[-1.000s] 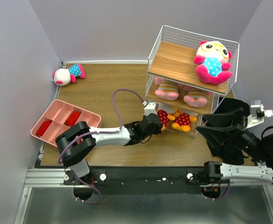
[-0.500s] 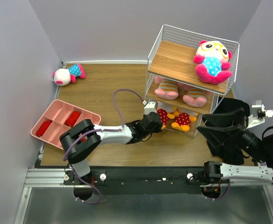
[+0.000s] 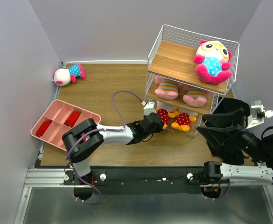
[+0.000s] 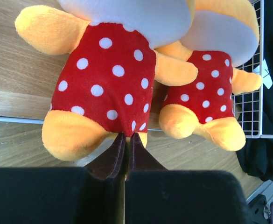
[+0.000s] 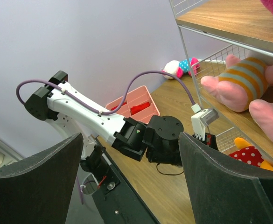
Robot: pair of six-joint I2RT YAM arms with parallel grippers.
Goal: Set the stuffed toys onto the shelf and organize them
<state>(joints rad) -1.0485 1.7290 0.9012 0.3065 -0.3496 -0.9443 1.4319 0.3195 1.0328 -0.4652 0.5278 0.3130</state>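
Observation:
The shelf stands at the back right. One white-faced toy sits on its top board, two pink striped pigs lie on the middle board, and two yellow toys in red dotted outfits lie on the bottom board. My left gripper is at the bottom tier; in the left wrist view it is shut on the lower hem of the left yellow toy, beside the other yellow toy. The second white-faced toy lies at the table's far left corner. My right gripper is open and empty, right of the shelf.
A pink divided tray with red items sits at the near left of the table. A purple cable loops above the left arm. Black cloth lies right of the shelf's wire frame.
The left arm's elbow has swung a little to the right while its gripper stays at the left yellow toy on the bottom tier. The right arm has not moved.

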